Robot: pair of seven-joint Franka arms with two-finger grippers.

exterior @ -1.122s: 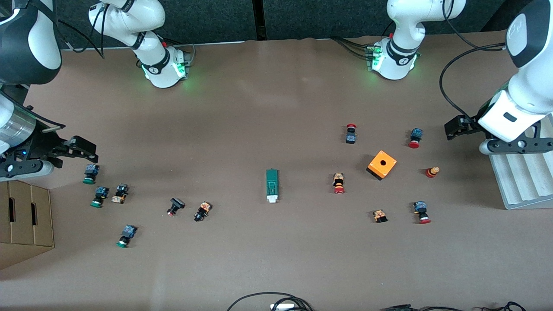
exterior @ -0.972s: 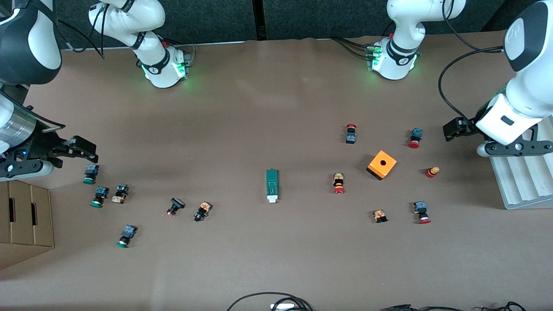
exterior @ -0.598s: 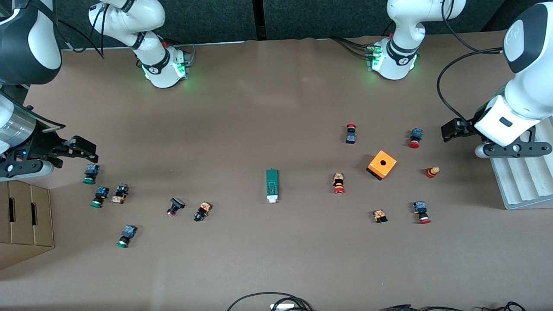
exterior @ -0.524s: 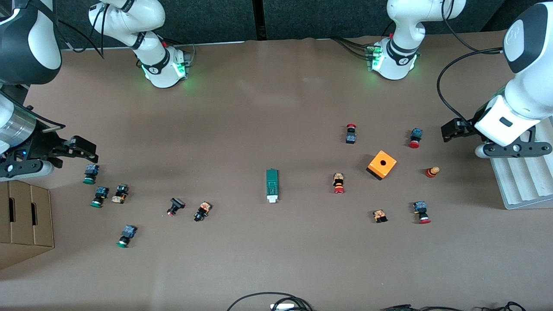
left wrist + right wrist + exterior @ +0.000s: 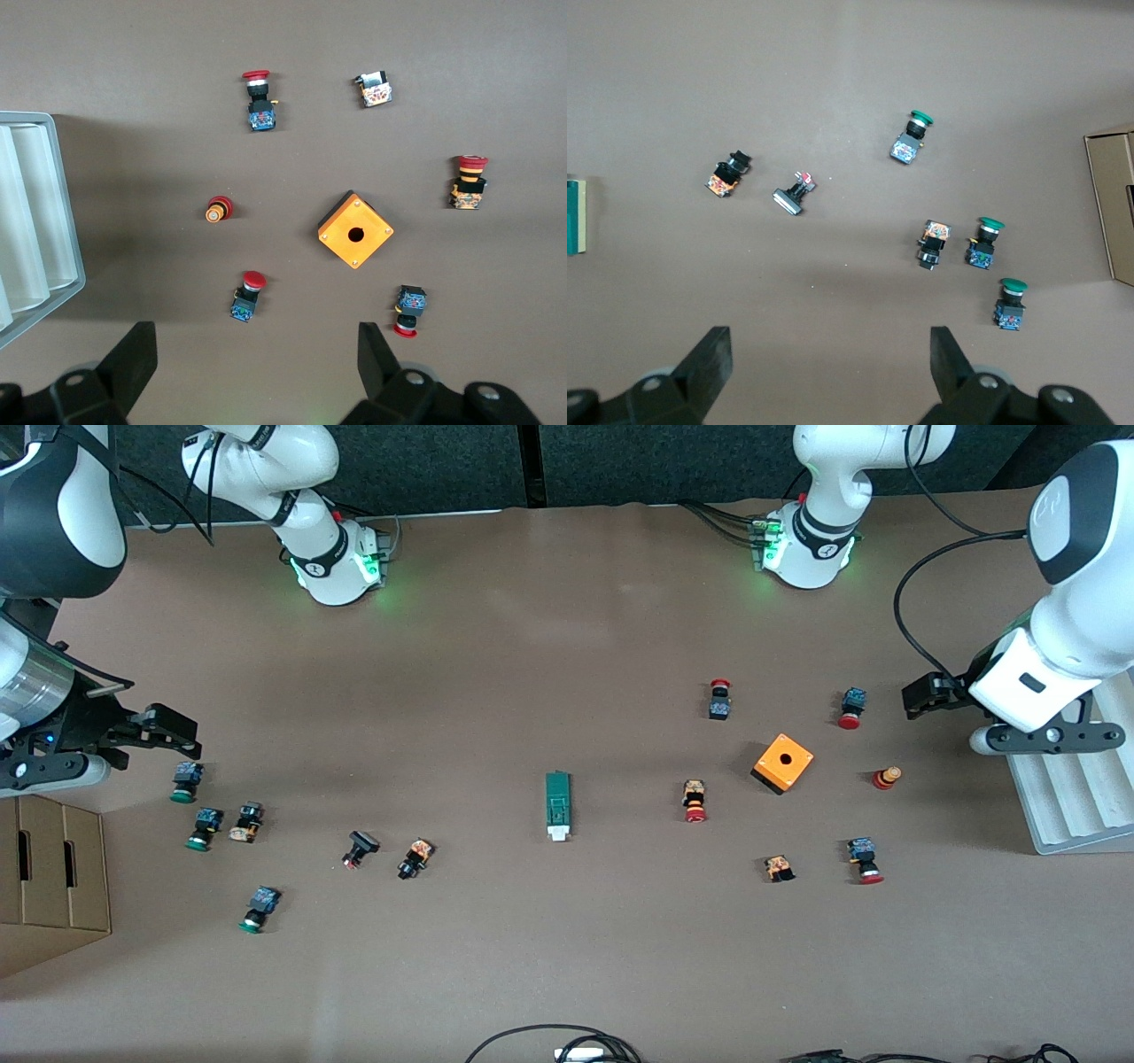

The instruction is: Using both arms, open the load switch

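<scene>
The load switch, a narrow dark-green block with a white end, lies flat near the middle of the table. Only its green edge shows in the right wrist view. My left gripper hangs open and empty over the left arm's end of the table, beside a red-capped button. In the left wrist view the left gripper shows bare table between its fingers. My right gripper waits open over the right arm's end of the table, above the green-capped buttons. The right gripper is empty in its own wrist view.
An orange cube with a hole sits among red-capped buttons toward the left arm's end. A white grooved tray lies under the left hand. A cardboard box stands by the right gripper. Cables lie at the front edge.
My left hand has drifted a little toward the middle of the table, still open. The right arm and the load switch have not moved.
</scene>
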